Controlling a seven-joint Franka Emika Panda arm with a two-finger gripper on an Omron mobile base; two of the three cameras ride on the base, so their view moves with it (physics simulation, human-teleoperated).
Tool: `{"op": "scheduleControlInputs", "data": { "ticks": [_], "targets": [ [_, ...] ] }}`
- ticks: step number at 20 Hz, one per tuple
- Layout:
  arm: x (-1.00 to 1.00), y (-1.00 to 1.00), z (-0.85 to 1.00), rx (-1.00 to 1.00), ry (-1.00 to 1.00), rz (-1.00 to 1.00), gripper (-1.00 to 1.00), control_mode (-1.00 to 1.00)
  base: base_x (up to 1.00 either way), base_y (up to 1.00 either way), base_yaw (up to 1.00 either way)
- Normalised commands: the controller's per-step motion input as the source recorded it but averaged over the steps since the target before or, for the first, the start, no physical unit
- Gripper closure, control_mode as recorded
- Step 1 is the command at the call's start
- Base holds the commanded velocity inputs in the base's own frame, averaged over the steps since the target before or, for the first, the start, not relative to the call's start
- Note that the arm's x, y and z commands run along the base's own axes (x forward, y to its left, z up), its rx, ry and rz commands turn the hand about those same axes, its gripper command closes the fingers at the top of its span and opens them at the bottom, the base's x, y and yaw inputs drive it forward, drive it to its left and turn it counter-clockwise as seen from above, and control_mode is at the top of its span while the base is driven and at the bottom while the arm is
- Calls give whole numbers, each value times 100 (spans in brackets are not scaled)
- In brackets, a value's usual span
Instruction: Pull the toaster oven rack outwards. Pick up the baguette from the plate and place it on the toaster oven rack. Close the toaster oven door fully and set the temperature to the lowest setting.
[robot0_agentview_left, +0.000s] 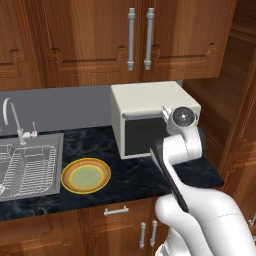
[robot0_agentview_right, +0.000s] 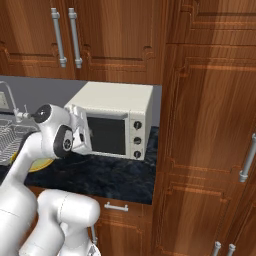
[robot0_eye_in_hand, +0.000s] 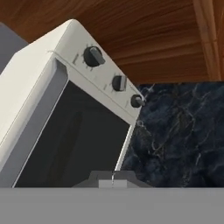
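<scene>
Dark marbled stone counter (robot0_agentview_left: 125, 175) runs under brown wooden wall cabinets (robot0_agentview_left: 90, 40) with grey bar handles, grey backsplash behind. Toaster oven (robot0_agentview_right: 117, 107) sits at the counter's right end, back near the wall, just beside a tall wooden panel (robot0_agentview_right: 210, 100): boxy, smooth cream-white shell, long axis running left-right along the wall, front facing out into the room. Toaster oven door (robot0_agentview_right: 106, 136) stands upright and shut, flat dark glass in a cream frame, glossy, no view inside. Three small round dark knobs (robot0_eye_in_hand: 119, 83) stacked down the right panel; in the hand view the oven appears tilted because the camera is rolled.

Plate (robot0_agentview_left: 86, 175) lies flat on the counter well left of the oven, round, yellow-orange rim, pale green centre, bare on top. Steel sink (robot0_agentview_left: 30, 165) further left holds a silver wire dish rack; curved faucet behind it.

Gripper (robot0_agentview_right: 84, 134) hangs just in front of the door glass, jaws closed right together, holding nothing. Whether it touches the door, cannot tell. Open counter lies between plate and oven and in front of the oven up to the counter edge.
</scene>
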Motion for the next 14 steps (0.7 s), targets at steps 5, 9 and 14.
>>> {"op": "scheduleControlInputs", "data": {
  "ticks": [5, 9, 14],
  "targets": [
    [0, -36, 0, -2, -3, 0, 100, -100, 0, 0, 0],
    [1, -23, 0, 0, -5, 0, 100, -100, 0, 0, 0],
    [6, -20, -3, 0, -6, 3, 100, -100, 0, 0, 0]
  ]
}}
